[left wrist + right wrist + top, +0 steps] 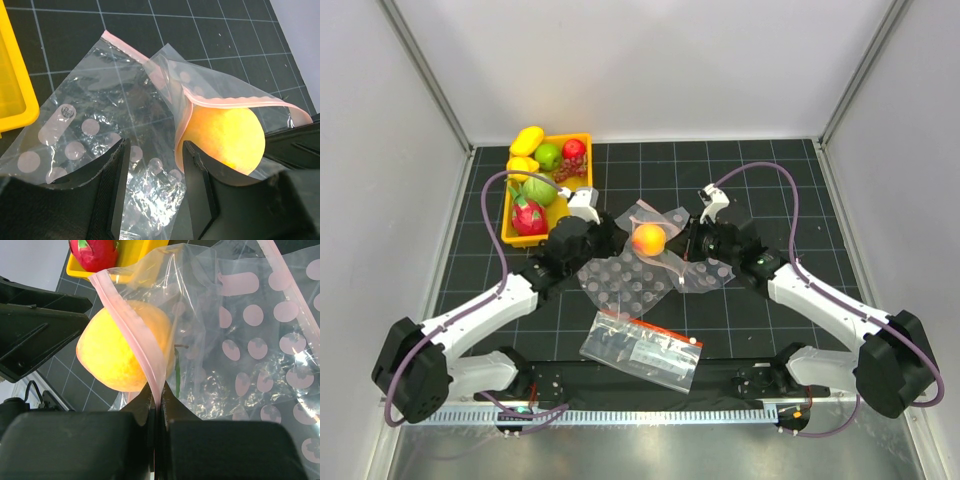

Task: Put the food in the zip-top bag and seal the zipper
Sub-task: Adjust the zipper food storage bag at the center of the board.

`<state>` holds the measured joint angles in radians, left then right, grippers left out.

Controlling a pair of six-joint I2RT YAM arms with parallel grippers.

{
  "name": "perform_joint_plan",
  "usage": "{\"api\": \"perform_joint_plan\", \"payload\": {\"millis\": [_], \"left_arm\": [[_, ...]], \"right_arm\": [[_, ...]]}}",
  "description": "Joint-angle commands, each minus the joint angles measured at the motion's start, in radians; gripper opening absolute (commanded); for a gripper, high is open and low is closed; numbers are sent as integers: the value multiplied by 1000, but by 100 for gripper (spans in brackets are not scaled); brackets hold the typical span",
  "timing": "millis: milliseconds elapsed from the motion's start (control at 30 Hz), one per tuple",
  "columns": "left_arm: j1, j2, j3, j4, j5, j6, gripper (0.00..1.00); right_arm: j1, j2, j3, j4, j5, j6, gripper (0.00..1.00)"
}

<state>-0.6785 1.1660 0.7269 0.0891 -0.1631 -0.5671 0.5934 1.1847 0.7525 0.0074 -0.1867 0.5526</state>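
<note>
Just off the yellow tray's (587, 150) corner, the orange peach (648, 239) sits half inside the zip-top bag (210, 300). The right pincer (159, 405) is clamped on the zipper (135, 335). The left pincer (157, 165) stands half open and empty. I'd hold that lip high and nudge the peach deeper.

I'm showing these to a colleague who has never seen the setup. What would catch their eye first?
The bright orange peach at mid-table, sitting at the mouth of the clear zip-top bag, whose pink zipper is pinched in the right gripper. The left gripper stands open right beside the peach. Next comes the yellow tray of colourful toy fruit at the far left.
</note>
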Motion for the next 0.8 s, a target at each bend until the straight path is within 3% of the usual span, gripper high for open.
{"api": "perform_joint_plan", "payload": {"millis": [0,533,767], "left_arm": [[0,-5,22,67,11,33,50],[2,81,68,101,100,78,47],[2,57,72,89,74,81,48]], "right_arm": [[-3,-16,7,51,-19,6,1],[-3,-8,10,52,-25,6,1],[-3,1,10,54,-23,3,1]]}}
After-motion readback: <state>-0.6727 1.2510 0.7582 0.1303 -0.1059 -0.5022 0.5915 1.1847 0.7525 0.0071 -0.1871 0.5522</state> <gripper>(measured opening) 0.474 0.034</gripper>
